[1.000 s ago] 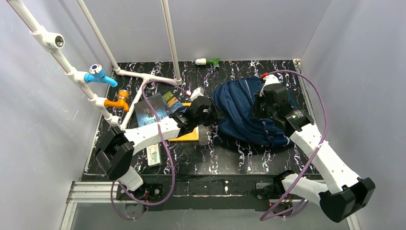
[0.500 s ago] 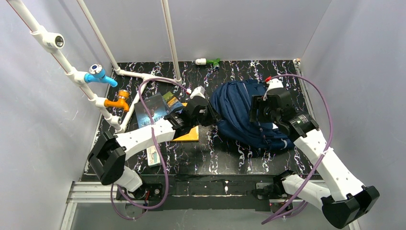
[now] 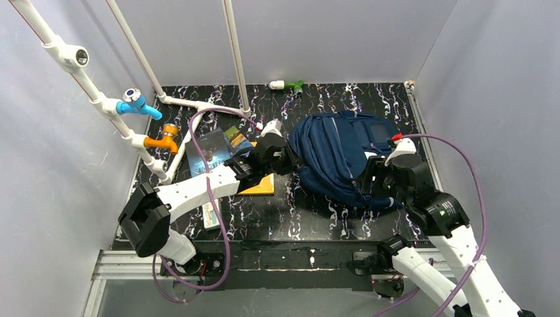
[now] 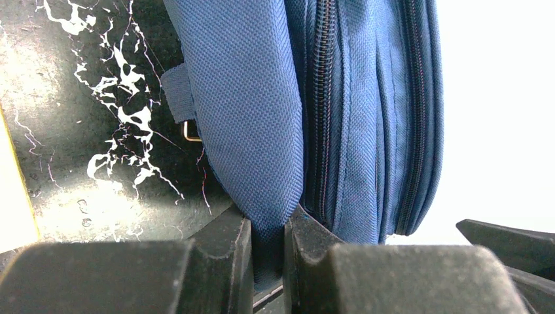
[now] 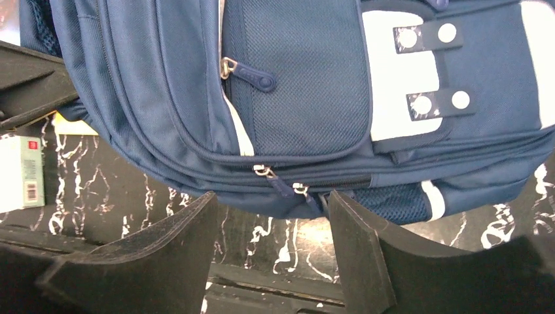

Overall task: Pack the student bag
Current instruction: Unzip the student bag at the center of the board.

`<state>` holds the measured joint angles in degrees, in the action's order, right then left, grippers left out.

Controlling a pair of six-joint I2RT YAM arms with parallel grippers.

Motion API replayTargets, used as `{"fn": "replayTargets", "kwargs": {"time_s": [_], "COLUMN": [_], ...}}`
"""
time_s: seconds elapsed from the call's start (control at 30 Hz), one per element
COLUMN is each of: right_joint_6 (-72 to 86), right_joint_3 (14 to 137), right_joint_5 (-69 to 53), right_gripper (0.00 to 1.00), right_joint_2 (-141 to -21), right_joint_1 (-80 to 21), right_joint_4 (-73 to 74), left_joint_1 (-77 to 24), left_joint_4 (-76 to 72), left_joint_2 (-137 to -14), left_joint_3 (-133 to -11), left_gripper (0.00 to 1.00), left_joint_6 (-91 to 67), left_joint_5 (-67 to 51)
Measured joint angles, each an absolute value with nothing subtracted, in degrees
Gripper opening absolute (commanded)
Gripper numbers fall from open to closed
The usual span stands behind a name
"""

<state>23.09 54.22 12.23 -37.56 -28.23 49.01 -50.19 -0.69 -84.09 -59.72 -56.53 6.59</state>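
Student bag (image 3: 337, 155) lay zipped on the surface (image 3: 277, 211), contents hidden. My left pincer (image 4: 267, 242) pinched a flap (image 4: 252, 118) at the bag's left edge; my right pincer (image 5: 271, 203) gaped empty at its near edge.

Showing as coarse, matt woven cloth across the student bag (image 4: 249, 98), ribbed along the zip tapes. Turning to open mesh on the side pocket, toward 4 o'clock in the right wrist view. Looking smooth and faintly shiny on the white patch (image 5: 399, 72) at 2 o'clock there. Glinting as bare metal on the zip pull (image 5: 227, 65) and the strap ring (image 4: 191, 134). Gleaming glossy and smooth on the black marbled table (image 3: 317, 211). Appearing as matt, slightly grainy black plastic on the left gripper (image 4: 268, 242) and right gripper (image 5: 271, 196).
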Motion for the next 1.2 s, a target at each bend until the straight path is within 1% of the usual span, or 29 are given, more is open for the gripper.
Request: {"fn": "replayTargets", "kwargs": {"time_s": [0.17,0.3,0.4,0.5,0.6,0.77,0.83,0.87,1.0,1.2], "right_joint_6": [27.94,30.13,31.16,31.4,31.11,29.45,28.69,28.53,29.04,30.74], "right_joint_3": [49.32,44.99,42.65,41.32,41.28,41.28,41.28,41.12,40.97,39.48], "right_joint_5": [10.5,9.28,8.47,7.92,7.11,4.12,3.66,3.68,4.25,2.72], "right_gripper": [0.64,0.57,0.55,0.5,0.47,0.46,0.5,0.48,0.34,0.21], "right_joint_2": [-34.06,-34.17,-34.22,-34.3,-35.51,-40.51,-41.28,-41.23,-41.3,-40.62], "right_joint_1": [-28.23,-28.23,-28.23,-28.23,-28.23,-28.25,-28.23,-28.23,-28.23,-28.23], "right_joint_4": [47.35,45.74,44.49,42.59,40.47,37.43,37.28,37.15,37.19,36.4], "left_joint_1": [-50.19,-50.19,-50.19,-50.19,-50.11,-50.0,-50.0,-49.98,-49.95,-49.95], "left_joint_4": [-0.43,-0.08,0.14,0.27,0.32,0.43,0.47,0.47,0.45,0.49], "left_joint_2": [-83.99,-83.55,-83.18,-83.0,-83.0,-83.0,-83.0,-83.0,-83.0,-83.0], "left_joint_3": [-59.7,-59.68,-59.61,-59.61,-59.61,-59.61,-59.61,-59.61,-59.61,-59.61], "left_gripper": [0.0,0.0,0.0,0.0,0.0,0.0,0.0,0.0,0.0,0.0], "left_joint_6": [-56.55,-56.55,-56.55,-56.58,-56.6,-56.6,-56.58,-56.58,-56.62,-56.82], "left_joint_5": [6.59,6.57,6.57,6.44,6.04,5.28,5.08,4.95,4.84,4.64]}}
